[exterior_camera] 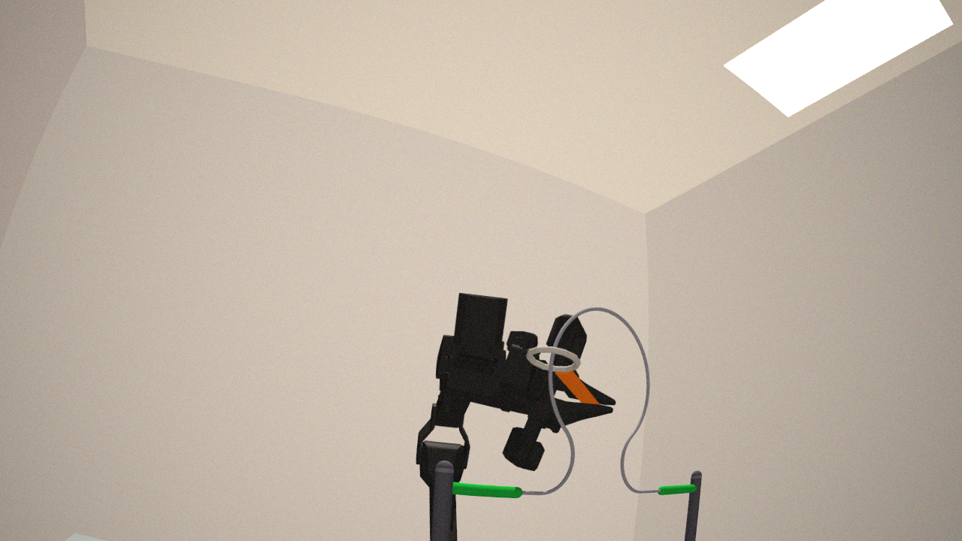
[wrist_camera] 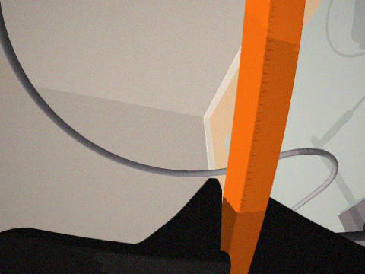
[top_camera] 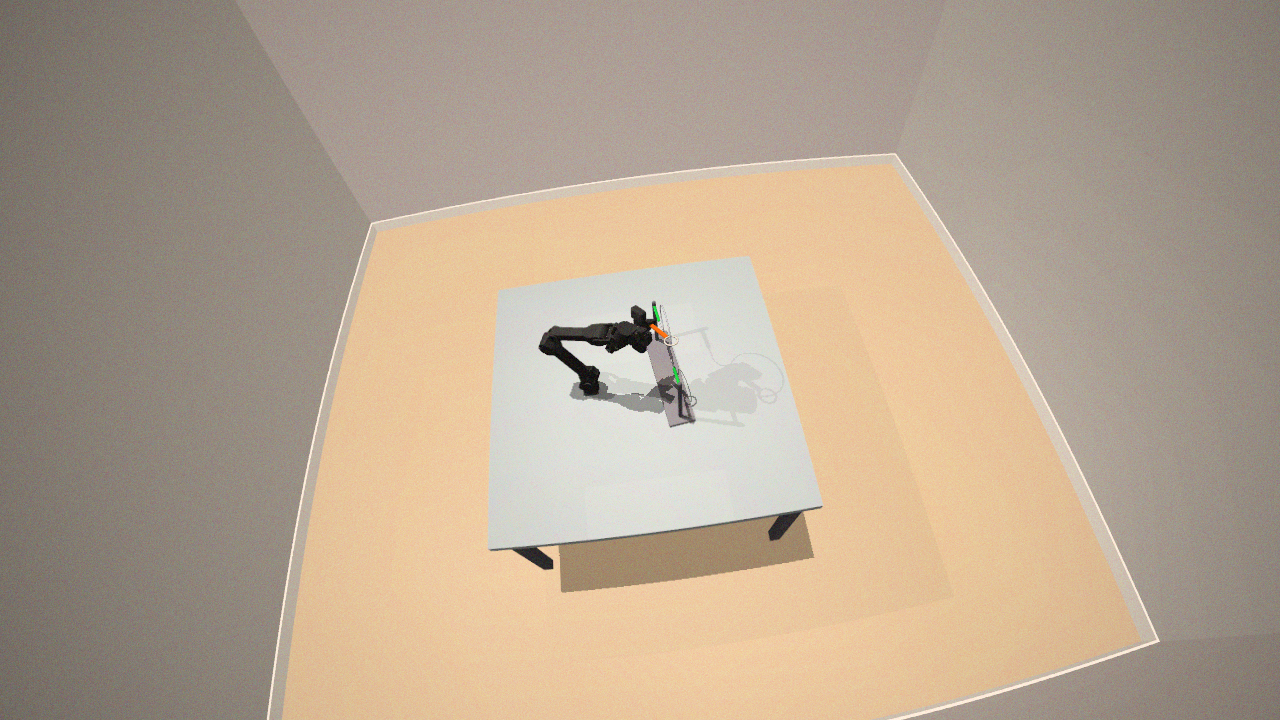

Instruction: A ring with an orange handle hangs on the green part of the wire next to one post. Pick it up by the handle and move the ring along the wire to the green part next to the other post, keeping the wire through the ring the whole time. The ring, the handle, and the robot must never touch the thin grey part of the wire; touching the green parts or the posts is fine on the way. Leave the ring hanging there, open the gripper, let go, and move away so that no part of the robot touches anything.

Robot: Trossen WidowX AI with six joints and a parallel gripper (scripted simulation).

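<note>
The ring (top_camera: pixel 677 340) (exterior_camera: pixel 555 369) sits up on one side of the wire's loop, around the grey wire (top_camera: pixel 672 356) (exterior_camera: pixel 647 383) (wrist_camera: pixel 182 173) as far as I can see. My hand (top_camera: pixel 651 325) (exterior_camera: pixel 613 406) (wrist_camera: pixel 222 188) is clamped on the orange handle (top_camera: pixel 657 330) (exterior_camera: pixel 578 388) (wrist_camera: pixel 258 114), so the pickup is done. I judge the crossing partway along; reaching the other post's green part, letting go and backing away remain. From here I can't tell which green part, (top_camera: pixel 676 375) (exterior_camera: pixel 487 489) or (top_camera: pixel 656 313) (exterior_camera: pixel 678 489), is the goal.

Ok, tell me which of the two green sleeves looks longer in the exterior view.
The left green sleeve in that view; it looks clearly longer and thicker than the right green sleeve.
</note>
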